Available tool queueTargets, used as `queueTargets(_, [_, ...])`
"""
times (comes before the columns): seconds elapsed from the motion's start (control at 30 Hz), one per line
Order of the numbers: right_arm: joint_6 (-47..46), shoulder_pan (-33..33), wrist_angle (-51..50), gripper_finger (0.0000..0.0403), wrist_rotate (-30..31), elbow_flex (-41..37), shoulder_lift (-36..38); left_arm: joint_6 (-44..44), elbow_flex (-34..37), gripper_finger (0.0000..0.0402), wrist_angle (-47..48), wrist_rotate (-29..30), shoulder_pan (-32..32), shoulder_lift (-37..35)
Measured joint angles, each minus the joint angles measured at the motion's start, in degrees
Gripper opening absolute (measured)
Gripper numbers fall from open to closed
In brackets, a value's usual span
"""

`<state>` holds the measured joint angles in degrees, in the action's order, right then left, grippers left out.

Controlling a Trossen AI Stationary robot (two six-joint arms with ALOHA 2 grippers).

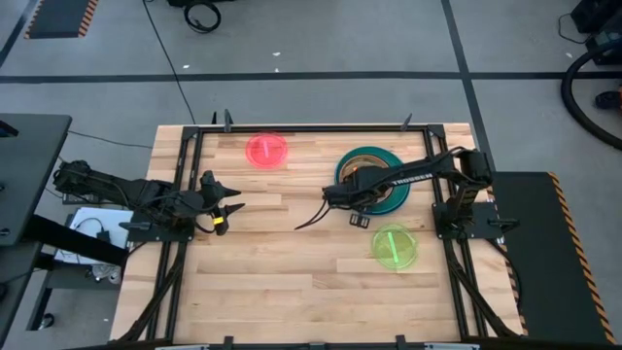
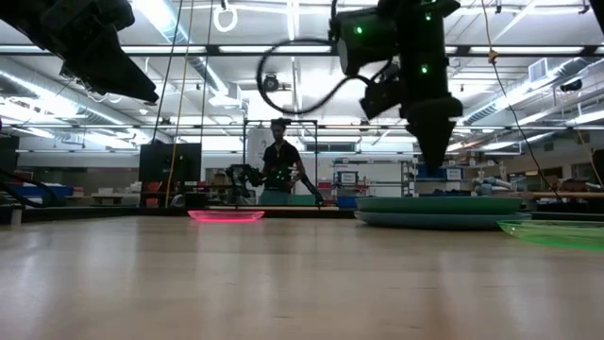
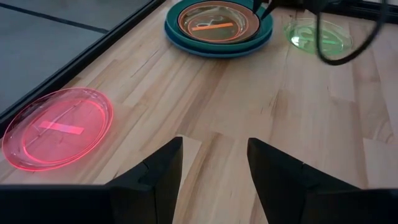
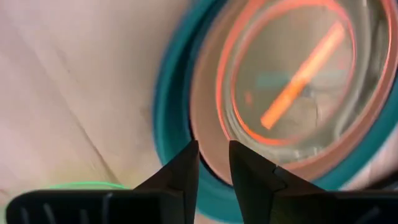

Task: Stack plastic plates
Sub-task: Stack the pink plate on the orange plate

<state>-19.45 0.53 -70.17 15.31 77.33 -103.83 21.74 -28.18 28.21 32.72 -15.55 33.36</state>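
A stack of plates (image 1: pixel 384 158) sits at the table's far right: large blue and teal plates below, a tan plate (image 4: pixel 208 140) on them and a translucent orange plate (image 4: pixel 292 81) on top. A pink plate (image 1: pixel 265 151) lies flat at the far left. A lime green plate (image 1: pixel 395 246) lies flat near the stack's near side. My right gripper (image 4: pixel 214 158) points down over the stack's left rim, a little above it in the low view (image 2: pixel 437 162), with a narrow gap between its fingers and nothing in it. My left gripper (image 1: pixel 233 206) is open and empty at the table's left.
A black frame (image 1: pixel 292 127) runs around the wooden table top. The right arm's cable (image 1: pixel 309 219) hangs down left of the stack. Bare wood lies across the middle and near half (image 1: pixel 292 282). A person (image 2: pixel 280 161) stands in the room far behind the table.
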Motion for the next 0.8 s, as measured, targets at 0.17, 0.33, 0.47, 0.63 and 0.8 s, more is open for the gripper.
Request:
queueTargets(0.17, [8.1, -0.8, 10.3, 0.0099, 0.4, 0.1, 0.0, 0.0, 0.0, 0.0188, 0.0, 0.0, 0.0, 0.0])
queueTargets(0.33, [16.1, -0.8, 26.7, 0.0098, 1.5, -0.2, 0.0, 0.1, 0.0, 0.0188, -0.1, 0.0, 0.0, 0.0])
queueTargets(0.47, [21.8, -0.7, 42.5, 0.0098, 2.4, -3.4, 0.0, 0.1, 0.0, 0.0188, -0.1, 0.0, 0.0, 0.0])
queueTargets(0.63, [30.8, -0.7, 64.9, 0.0099, 3.1, -8.5, -0.1, 0.0, 0.0, 0.0188, -0.1, 0.0, 0.0, 0.0])
queueTargets(0.8, [32.7, -0.7, 73.1, 0.0098, 1.5, -9.1, -0.1, 0.0, 0.0, 0.0188, -0.1, 0.0, 0.0, 0.0])
